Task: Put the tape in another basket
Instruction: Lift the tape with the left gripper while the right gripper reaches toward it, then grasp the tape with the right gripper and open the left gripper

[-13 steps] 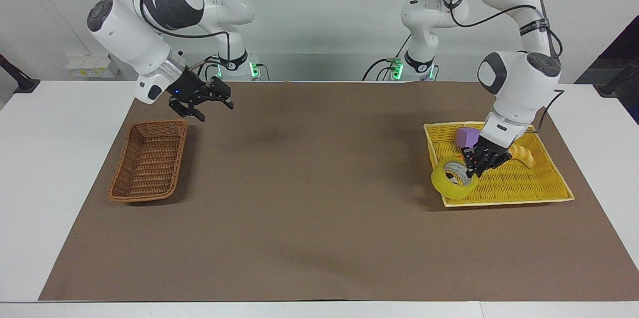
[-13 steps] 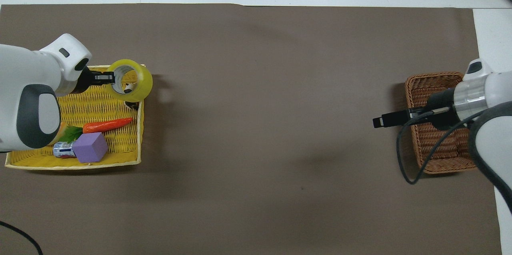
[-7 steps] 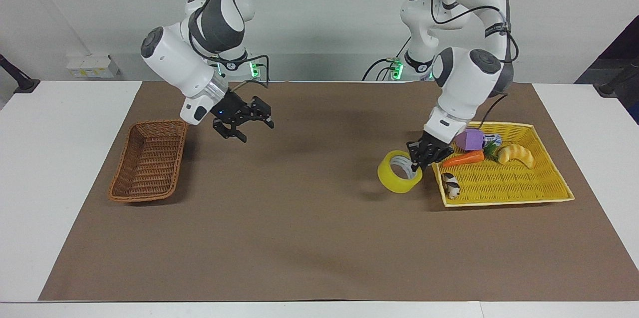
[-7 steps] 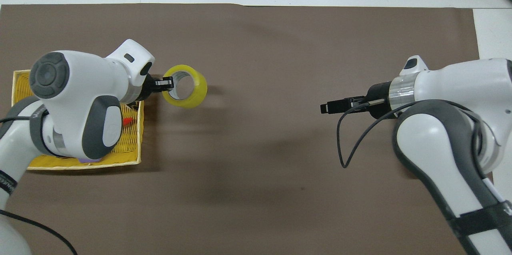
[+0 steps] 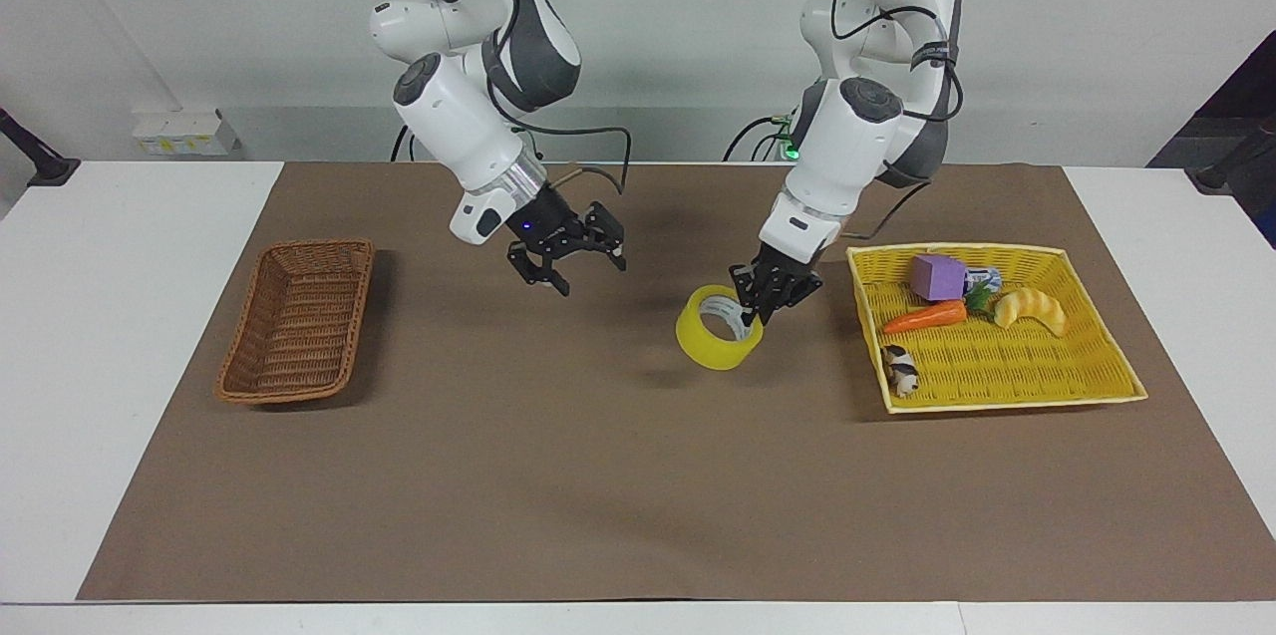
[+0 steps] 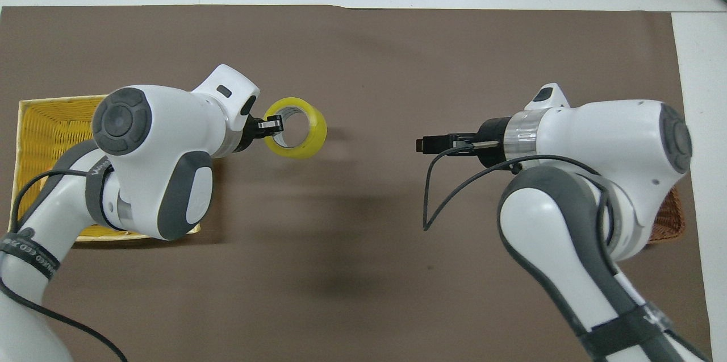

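My left gripper [image 5: 753, 311] is shut on the wall of the yellow tape roll [image 5: 703, 341] and holds it up over the brown mat, near the table's middle, just off the yellow tray. In the overhead view the left gripper [image 6: 274, 124] grips the tape [image 6: 311, 140] at its rim, with the roll's hole facing up. My right gripper [image 5: 566, 261] is open and empty in the air over the mat, facing the tape; it also shows in the overhead view [image 6: 423, 145]. The brown wicker basket [image 5: 299, 321] stands empty at the right arm's end, mostly hidden under the right arm in the overhead view [image 6: 671, 220].
The yellow woven tray [image 5: 1007, 376] at the left arm's end holds a carrot [image 5: 922, 317], a purple cube [image 5: 934, 276], a croissant toy [image 5: 1032, 308], a small can and a small dark-and-white toy [image 5: 902, 369]. A brown mat [image 5: 598, 476] covers the table.
My left gripper has carried the tape out of the yellow tray to over the mat's middle. My right gripper has moved from beside the wicker basket toward the middle.
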Robot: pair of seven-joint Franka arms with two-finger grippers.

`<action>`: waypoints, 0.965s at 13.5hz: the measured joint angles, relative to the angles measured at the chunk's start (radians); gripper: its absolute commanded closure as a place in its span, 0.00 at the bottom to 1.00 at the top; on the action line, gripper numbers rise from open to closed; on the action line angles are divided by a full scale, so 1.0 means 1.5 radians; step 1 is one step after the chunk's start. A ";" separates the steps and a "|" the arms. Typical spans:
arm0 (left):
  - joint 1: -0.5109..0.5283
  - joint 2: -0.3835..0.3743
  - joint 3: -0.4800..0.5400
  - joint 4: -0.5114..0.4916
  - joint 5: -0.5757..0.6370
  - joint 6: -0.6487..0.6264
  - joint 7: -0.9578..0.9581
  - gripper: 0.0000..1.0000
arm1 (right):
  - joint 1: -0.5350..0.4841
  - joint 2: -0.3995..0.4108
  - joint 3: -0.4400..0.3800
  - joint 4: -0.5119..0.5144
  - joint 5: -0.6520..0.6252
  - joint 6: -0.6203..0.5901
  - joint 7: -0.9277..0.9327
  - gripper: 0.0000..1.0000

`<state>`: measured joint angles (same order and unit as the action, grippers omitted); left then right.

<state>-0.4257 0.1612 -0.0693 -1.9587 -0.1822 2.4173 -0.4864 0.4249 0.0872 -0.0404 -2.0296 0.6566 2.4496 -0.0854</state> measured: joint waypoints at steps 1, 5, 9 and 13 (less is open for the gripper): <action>-0.008 0.002 0.000 0.000 0.000 0.003 -0.009 1.00 | 0.004 0.006 0.000 0.003 0.000 0.007 0.000 0.00; -0.026 0.006 0.001 0.000 0.000 0.026 -0.043 1.00 | 0.025 0.025 0.000 0.023 0.000 0.008 0.000 0.00; -0.042 0.007 0.001 0.000 0.000 0.053 -0.078 1.00 | 0.039 0.047 0.000 0.034 0.000 0.008 0.001 0.00; -0.067 0.008 0.000 0.004 0.000 0.089 -0.147 1.00 | 0.044 0.093 -0.001 0.075 0.000 0.027 0.025 0.23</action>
<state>-0.5255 0.1733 -0.0693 -1.9534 -0.1825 2.5508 -0.7066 0.4914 0.2262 -0.0416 -1.9165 0.6568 2.4900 -0.0475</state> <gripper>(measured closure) 0.793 0.000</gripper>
